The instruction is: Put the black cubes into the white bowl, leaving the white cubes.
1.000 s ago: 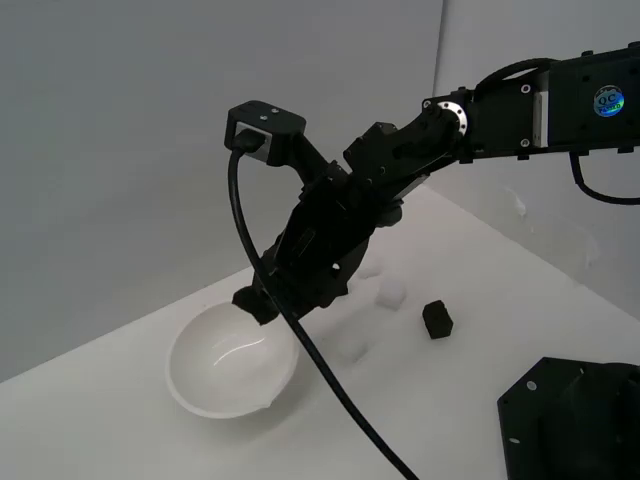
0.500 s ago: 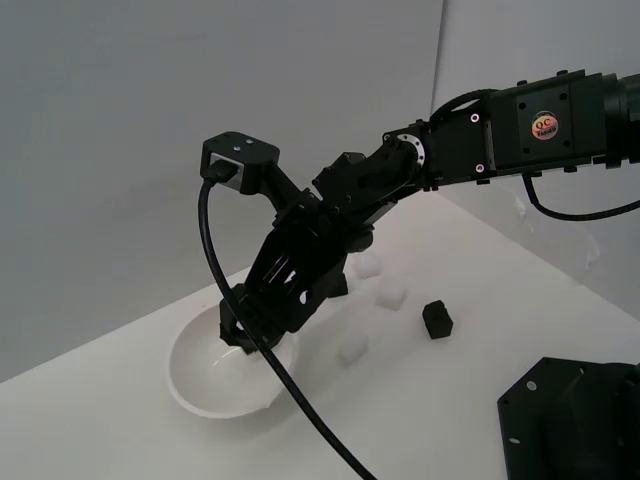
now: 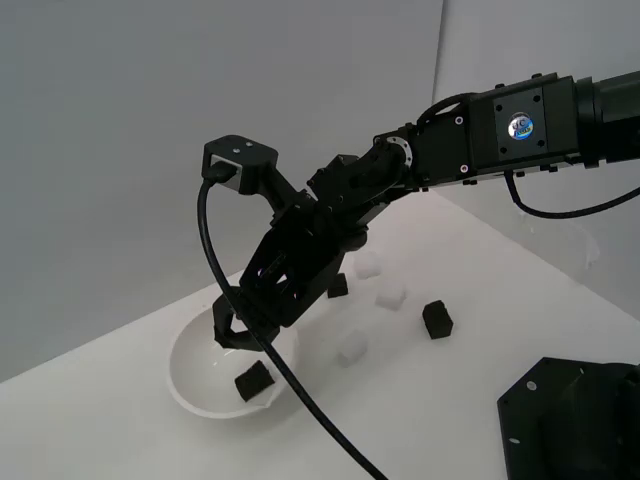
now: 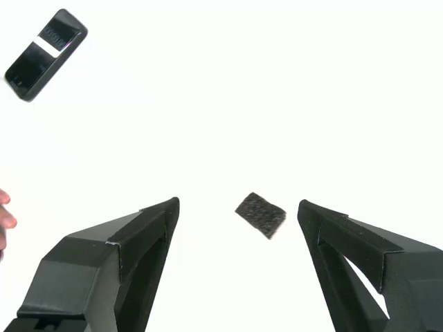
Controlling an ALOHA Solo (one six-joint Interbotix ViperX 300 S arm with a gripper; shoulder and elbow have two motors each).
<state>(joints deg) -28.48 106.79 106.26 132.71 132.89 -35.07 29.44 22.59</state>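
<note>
matte black cube (image 3: 253,381), glossy white bowl (image 3: 190,385)

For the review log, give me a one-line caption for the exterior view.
Open gripper above the white bowl, one black cube lying inside; other cubes remain on the table.

Arm (image 3: 500,130): reaches in from the exterior view's right, angled downward toward the exterior view's left.
Wrist: tilted down, camera mount and cable on its upper side.
Claw (image 4: 239,207): jaws spread wide apart, gripping nothing.
Fingers (image 4: 149,221): both black, tips pointing downward.
</note>
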